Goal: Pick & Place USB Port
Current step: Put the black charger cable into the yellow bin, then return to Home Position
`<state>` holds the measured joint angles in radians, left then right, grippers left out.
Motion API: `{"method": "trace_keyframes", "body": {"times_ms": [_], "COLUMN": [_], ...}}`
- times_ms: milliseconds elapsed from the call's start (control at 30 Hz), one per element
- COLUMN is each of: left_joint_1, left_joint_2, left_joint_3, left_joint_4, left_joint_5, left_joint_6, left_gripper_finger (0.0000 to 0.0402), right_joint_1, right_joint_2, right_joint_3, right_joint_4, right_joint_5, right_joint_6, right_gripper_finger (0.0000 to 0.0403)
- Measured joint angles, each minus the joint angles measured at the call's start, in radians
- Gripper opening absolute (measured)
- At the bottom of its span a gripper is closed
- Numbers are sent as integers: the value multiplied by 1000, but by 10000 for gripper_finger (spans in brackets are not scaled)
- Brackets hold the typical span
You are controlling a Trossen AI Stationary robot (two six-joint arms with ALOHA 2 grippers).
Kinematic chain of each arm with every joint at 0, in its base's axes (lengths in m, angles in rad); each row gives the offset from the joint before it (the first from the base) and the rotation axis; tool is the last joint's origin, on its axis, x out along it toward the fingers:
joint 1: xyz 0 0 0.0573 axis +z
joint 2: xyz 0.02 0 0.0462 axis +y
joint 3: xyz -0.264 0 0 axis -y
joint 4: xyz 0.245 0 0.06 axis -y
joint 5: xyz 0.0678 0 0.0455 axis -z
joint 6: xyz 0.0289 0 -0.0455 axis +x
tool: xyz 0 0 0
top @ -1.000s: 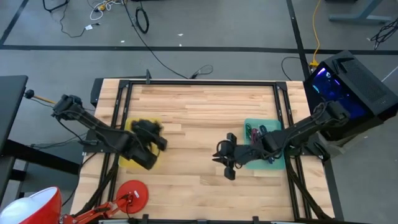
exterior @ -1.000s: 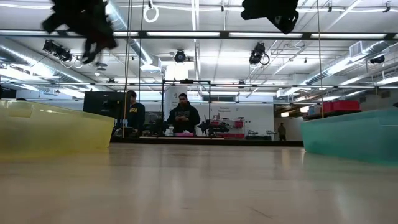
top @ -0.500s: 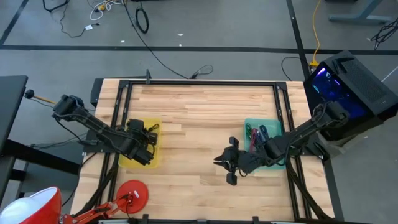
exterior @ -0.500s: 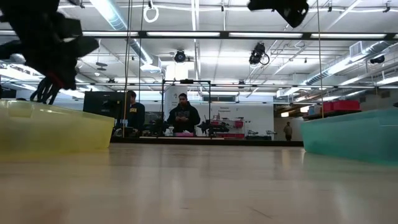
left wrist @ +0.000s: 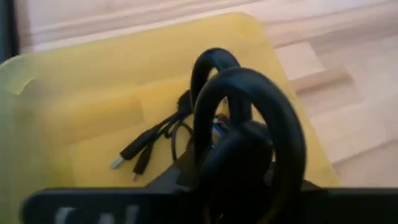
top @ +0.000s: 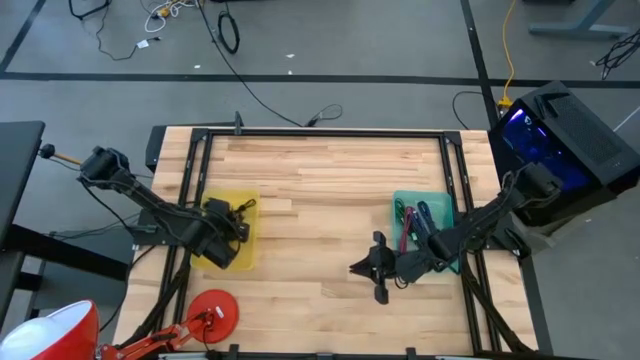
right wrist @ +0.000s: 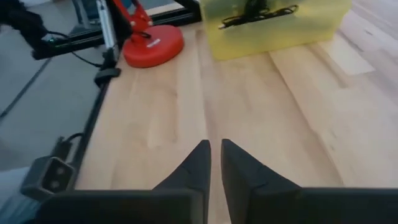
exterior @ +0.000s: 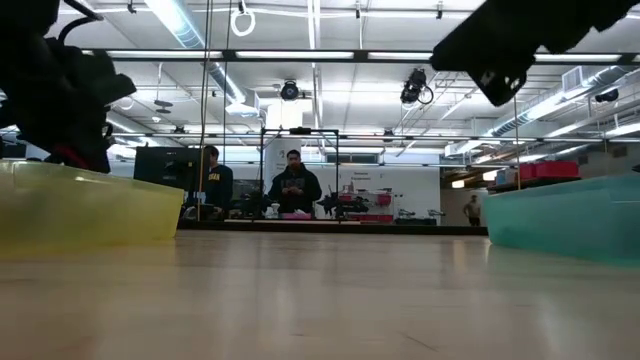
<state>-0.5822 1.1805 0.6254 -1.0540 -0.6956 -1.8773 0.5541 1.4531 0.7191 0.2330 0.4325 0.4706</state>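
Left wrist view shows the left claw (left wrist: 239, 168) gripping a black cable (left wrist: 249, 118) over the yellow bin (left wrist: 74, 81), where it could snag; the right claw (right wrist: 214, 158), nearly closed and empty, hangs above the counter (top: 320, 180).

Bright, even overhead light; blurred wrist close-ups

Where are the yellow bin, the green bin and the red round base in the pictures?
yellow bin (top: 246, 256): high view, on its bare corner near the left arm.
green bin (top: 403, 201): high view, on its rim at the corner away from the right arm.
red round base (right wrist: 152, 45): right wrist view, on its flat top.
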Motion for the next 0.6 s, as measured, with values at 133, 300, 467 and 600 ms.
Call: {"method": "trace_keyframes", "body": {"times_ms": [133,300,467,600], "left_joint_1": [-7,-4,-49,-133], "left_joint_2": [1,-6,-20,-24], "left_joint_3": [1,1,1,1], "left_joint_4": [57,57,59,59], "left_joint_5": [-80,-113,-167,-367], "left_joint_6": [79,78,107,100], "left_gripper_finger": [165,266,302,305], "right_joint_1": [-28,-59,-70,-80], "right_joint_2": [-14,-59,-142,-238], "right_joint_3": [-45,-130,-273,-454], "right_joint_4": [52,183,290,536], "right_joint_5": [5,13,28,65], "right_joint_6": [-36,-65,-85,-87], "right_gripper_finger": [36,36,36,36]}}
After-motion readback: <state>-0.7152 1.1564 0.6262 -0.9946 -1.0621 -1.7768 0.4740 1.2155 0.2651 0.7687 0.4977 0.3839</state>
